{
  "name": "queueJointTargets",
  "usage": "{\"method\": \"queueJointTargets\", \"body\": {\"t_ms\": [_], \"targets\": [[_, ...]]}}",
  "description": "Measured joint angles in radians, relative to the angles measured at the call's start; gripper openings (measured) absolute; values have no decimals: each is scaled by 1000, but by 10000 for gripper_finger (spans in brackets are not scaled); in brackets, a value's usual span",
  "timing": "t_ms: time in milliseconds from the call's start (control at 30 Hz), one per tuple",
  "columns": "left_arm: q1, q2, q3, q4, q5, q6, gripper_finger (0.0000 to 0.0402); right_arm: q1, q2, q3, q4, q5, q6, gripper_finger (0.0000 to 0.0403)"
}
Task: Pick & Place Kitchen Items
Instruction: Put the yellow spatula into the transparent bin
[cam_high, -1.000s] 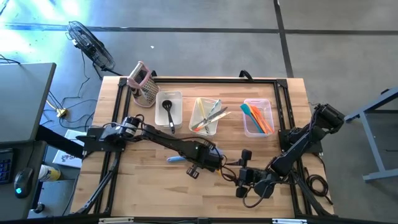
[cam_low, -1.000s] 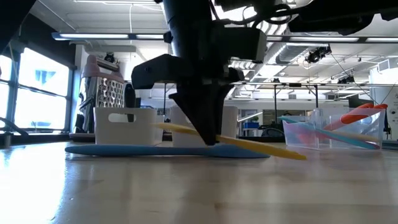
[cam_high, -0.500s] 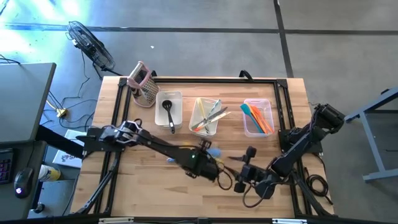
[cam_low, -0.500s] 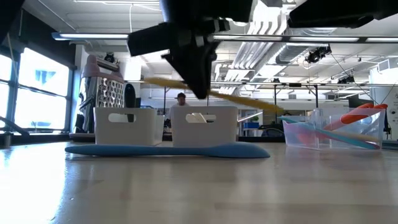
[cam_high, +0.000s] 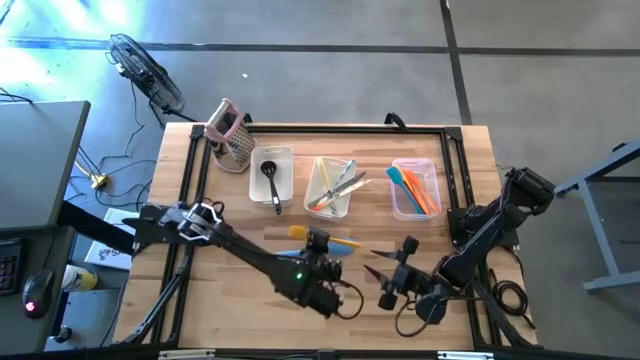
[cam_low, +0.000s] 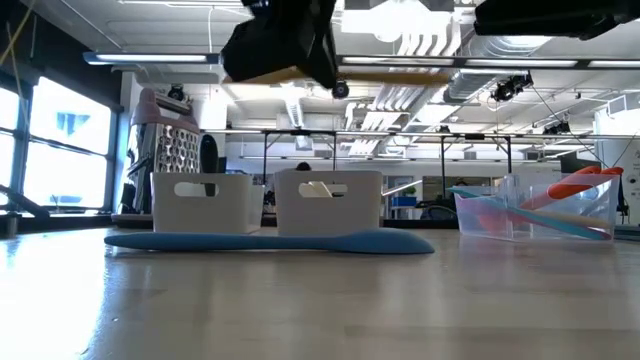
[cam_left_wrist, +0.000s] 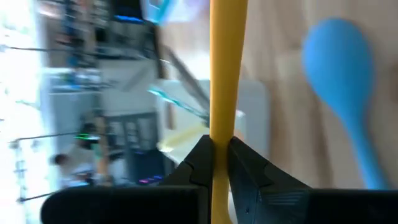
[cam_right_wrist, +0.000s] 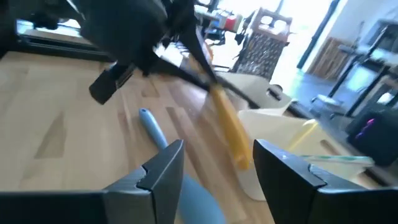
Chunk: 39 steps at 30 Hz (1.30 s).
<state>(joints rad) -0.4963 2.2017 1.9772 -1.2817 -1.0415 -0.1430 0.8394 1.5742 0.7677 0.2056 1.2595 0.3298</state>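
Our left pincer (cam_left_wrist: 215, 163) holds the yellow spatula (cam_left_wrist: 226, 74) tight, high above the desk (cam_high: 230, 300) near the blue spatula (cam_low: 270, 241) — our right pincer (cam_right_wrist: 214, 174) waits open — and the thin handle could slip and fall.

Wooden table (cam_high: 230, 300): three bins (cam_high: 328, 187), grater (cam_high: 232, 135), blue spatula (cam_low: 270, 241).

The left gripper (cam_high: 318, 240) is now much higher than a second ago and has turned toward the bins, lifting the yellow spatula (cam_high: 300, 233) up off the table. The right gripper (cam_high: 400, 268) has moved a little nearer the bins too.
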Motion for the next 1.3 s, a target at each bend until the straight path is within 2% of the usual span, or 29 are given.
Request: {"method": "queueJointTargets", "body": {"t_ms": [67,167,333,600,700,867,967,1067,1200,1300], "targets": [[-21,0,7,0,-73,0,19,-12,0,0,0,-38,21,187],[-39,-2,14,48,-127,30,19,-35,0,0,0,-92,40,187],[-40,-2,13,119,-118,91,19,-61,0,0,18,-134,41,187],[-40,-2,13,130,-106,86,19,-74,0,1,51,-136,26,187],[-40,-2,13,131,-85,85,19,-70,0,1,96,-122,-44,187],[-42,-2,13,131,-42,86,19,-21,0,1,261,-83,-334,187],[-42,-2,13,131,-43,86,19,-9,0,1,281,-80,-409,187],[-41,-2,13,130,-45,86,19,-27,0,1,244,-81,-351,187],[-41,-2,13,131,-45,86,19,-75,0,1,123,-95,-140,187],[-41,-2,13,131,-45,82,19,-110,0,1,56,-183,-9,187]]}}
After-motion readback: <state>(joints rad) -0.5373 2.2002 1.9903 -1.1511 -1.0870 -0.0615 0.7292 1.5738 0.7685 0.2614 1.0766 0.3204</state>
